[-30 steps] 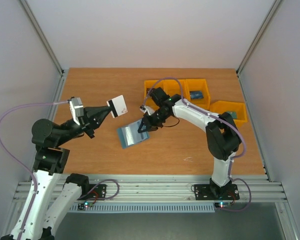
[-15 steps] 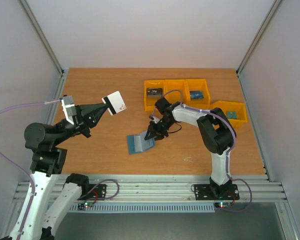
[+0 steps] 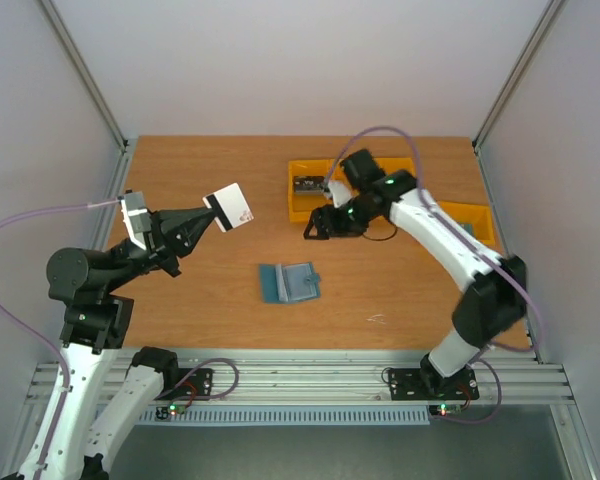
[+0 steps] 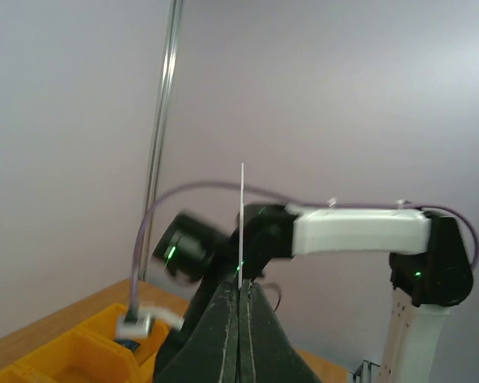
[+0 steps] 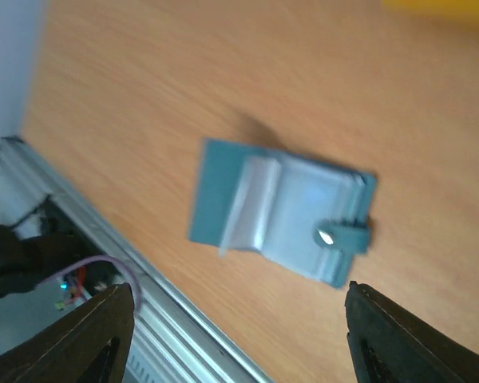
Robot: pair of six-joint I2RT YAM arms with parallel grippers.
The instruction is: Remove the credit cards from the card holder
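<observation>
Lying open, the floppy-looking card holder is judged best pinned at one panel. A thin, likely stiff card is clamped in the left hand; the right hand is spread.

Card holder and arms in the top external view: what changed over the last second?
The right gripper let go of the card holder and pulled away toward the yellow bins, jaws open. The card holder, earlier tipped up at one edge, now lies flat and open, slightly further right. The left gripper drew back a little leftward, still pinching the credit card aloft. The bins stayed put.
</observation>
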